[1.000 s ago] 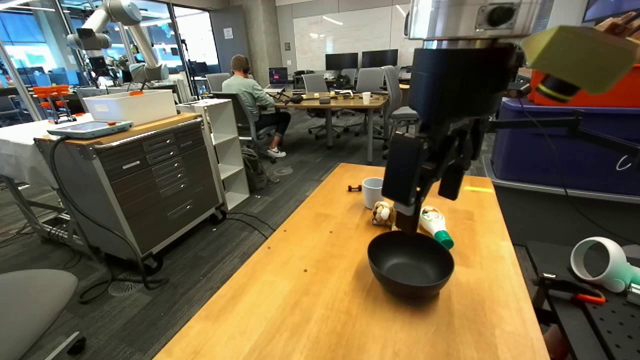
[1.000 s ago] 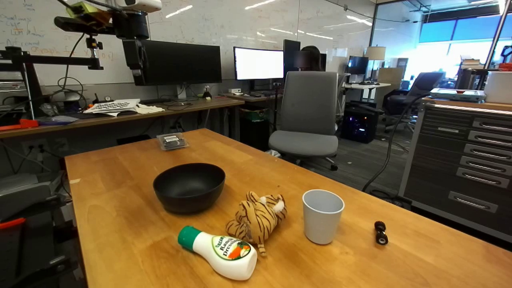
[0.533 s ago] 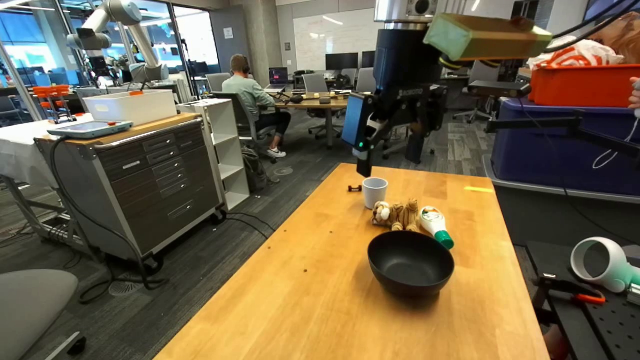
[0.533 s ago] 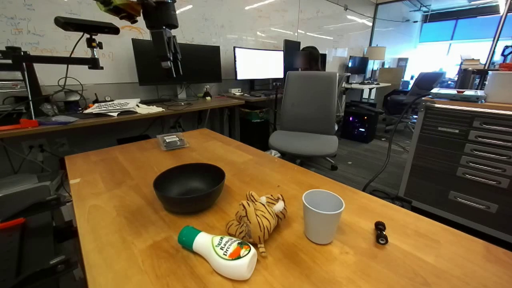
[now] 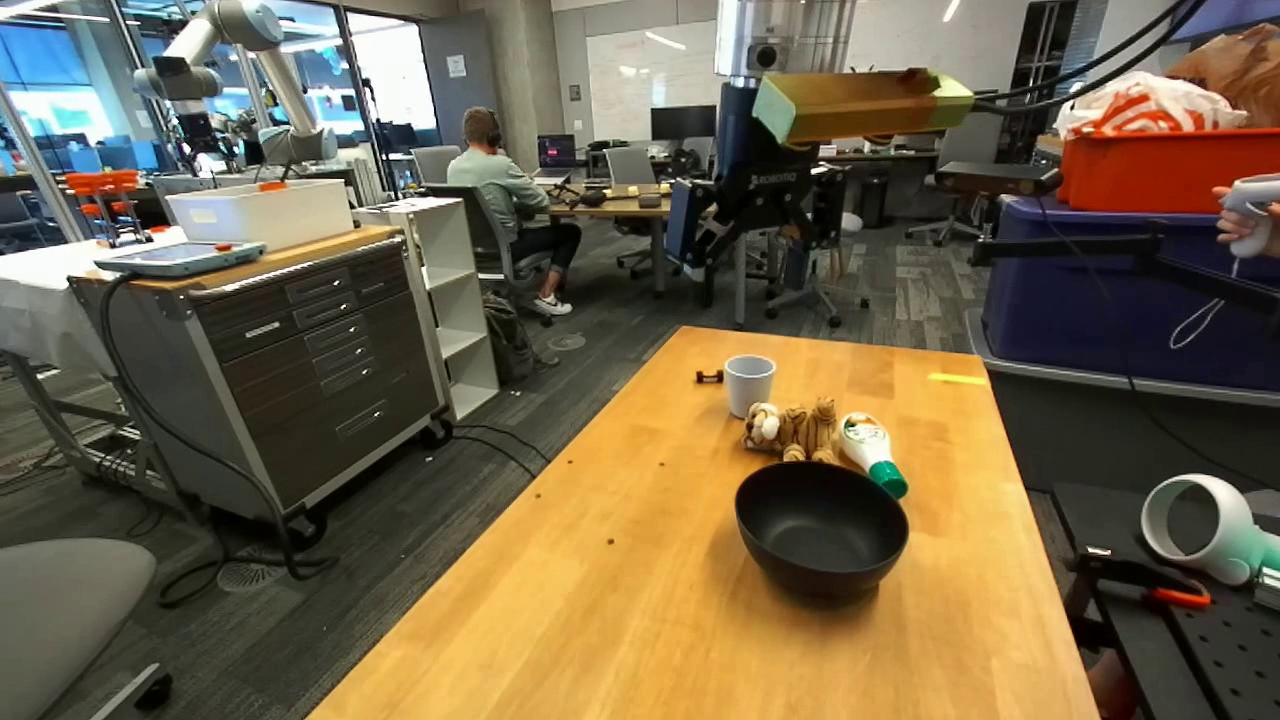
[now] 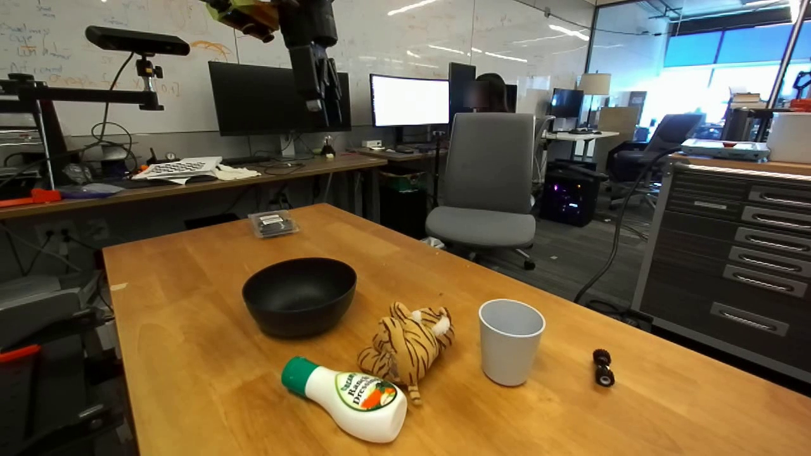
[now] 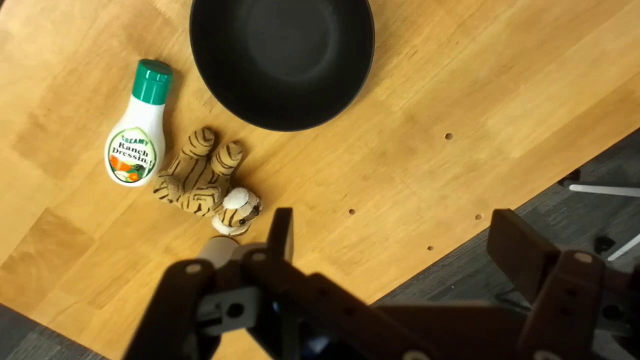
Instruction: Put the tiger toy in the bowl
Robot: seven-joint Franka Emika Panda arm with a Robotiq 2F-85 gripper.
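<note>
The tiger toy (image 7: 201, 184) lies beside the bowl (image 7: 282, 65) — the gripper (image 7: 393, 223), spread wide, has just swung across, so grasping seems next.

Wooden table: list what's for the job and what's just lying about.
For the job:
striped tan plush tiger toy
round matte black bowl
tapered grey cup

Lying about:
green-capped white ranch dressing bottle
small black dumbbell-shaped piece
flat clear plastic package

Bowl (image 7: 282, 65) cropped in wrist view, cup (image 7: 218, 250) partly hidden
</note>
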